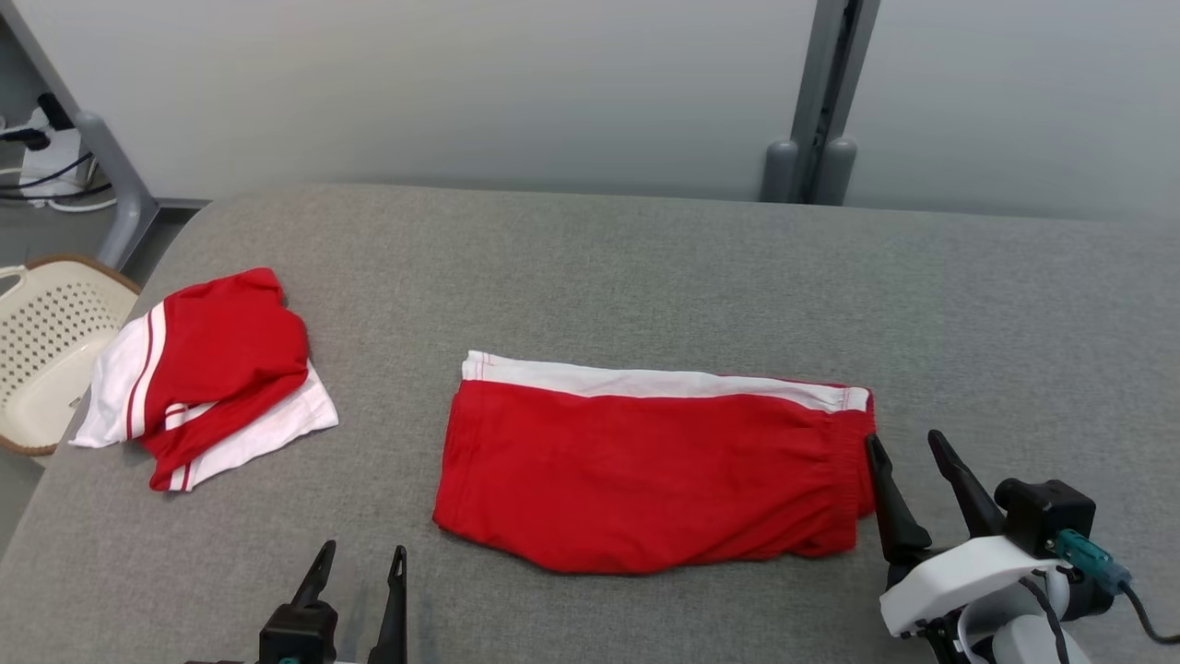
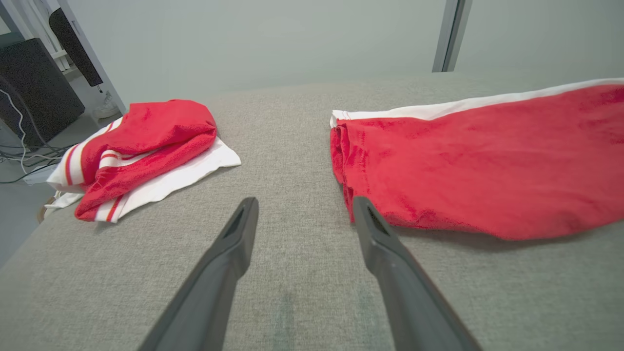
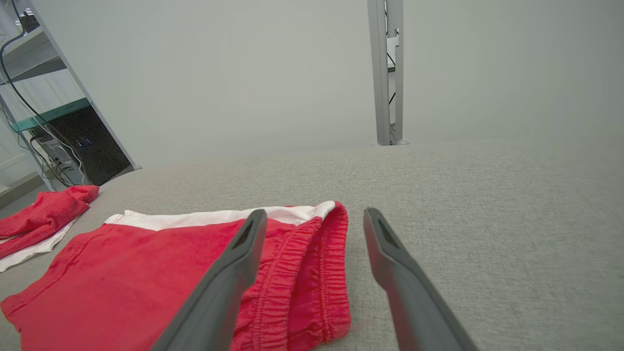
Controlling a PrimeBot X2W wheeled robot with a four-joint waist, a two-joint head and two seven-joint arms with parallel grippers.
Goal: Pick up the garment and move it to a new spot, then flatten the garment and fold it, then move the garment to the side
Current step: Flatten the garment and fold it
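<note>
Near the middle of the grey counter [image 1: 590, 267], lying flat and doubled over: the red garment [image 1: 645, 470], a pair of shorts with a white band along the far edge and the gathered waistband at the right end. Few wrinkles; near edge slightly curved.

At the lower right of the head view, the right jaws, spread wide and holding nothing. One of the dark fingers [image 1: 892, 512] right at the waistband edge, the other over bare counter just beside it. Same straddle in the right wrist view: one finger [image 3: 239, 258] above the elastic, its partner above the grey fabric. Not touching the cloth: clear above it.

At the lower left, the left jaws, likewise spread wide and empty, above bare counter near the garment's near left corner. In the left wrist view, the tip of one finger [image 2: 375, 234] just beside that corner.

Well apart, by the counter's left edge, a second red and white garment [image 1: 226, 355] in a loose heap. Past that edge and lower down, a cream perforated basket [image 1: 37, 369]. Behind the counter, a pale wall [image 1: 461, 92] and a grey post [image 1: 823, 92].
</note>
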